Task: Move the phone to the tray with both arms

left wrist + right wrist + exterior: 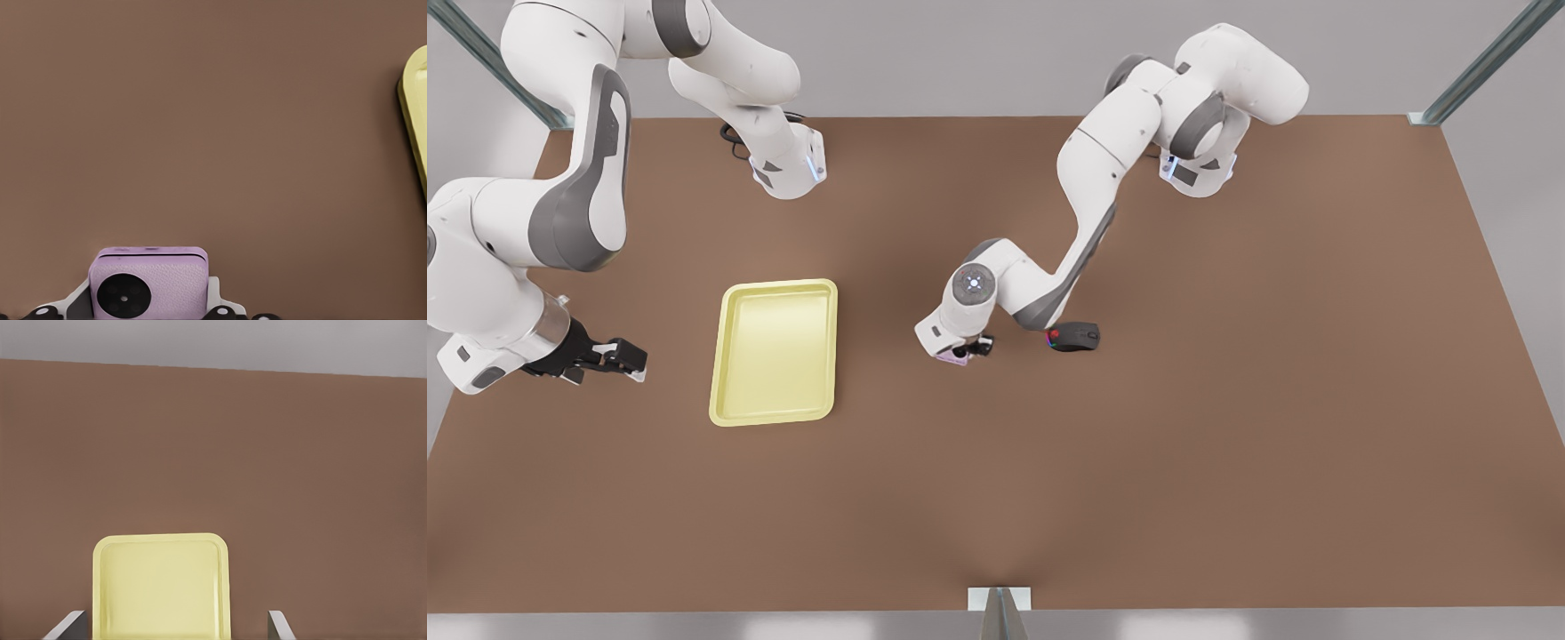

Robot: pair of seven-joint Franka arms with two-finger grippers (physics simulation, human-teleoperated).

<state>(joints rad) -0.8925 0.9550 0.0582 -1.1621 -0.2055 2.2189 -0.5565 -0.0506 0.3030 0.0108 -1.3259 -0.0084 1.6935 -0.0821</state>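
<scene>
The pale pink phone (953,356) sits mid-table in the front view, under the wrist of the arm reaching in from the back right. That is my left gripper (966,348). In the left wrist view the phone (150,287) sits between the grey fingers (213,292), which press against its two sides. The pale yellow tray (775,286) lies to the front view's left of the phone, and its rim (413,113) shows in the left wrist view. My right gripper (631,360) hovers on the tray's other side, open and pointing at the tray (160,538), fingers (279,623) spread wide.
A black mouse (1074,337) with rainbow light lies just to the front view's right of the left arm's wrist. The brown table (1227,444) stretches wide toward the front and the right. Both arm bases stand at the back edge.
</scene>
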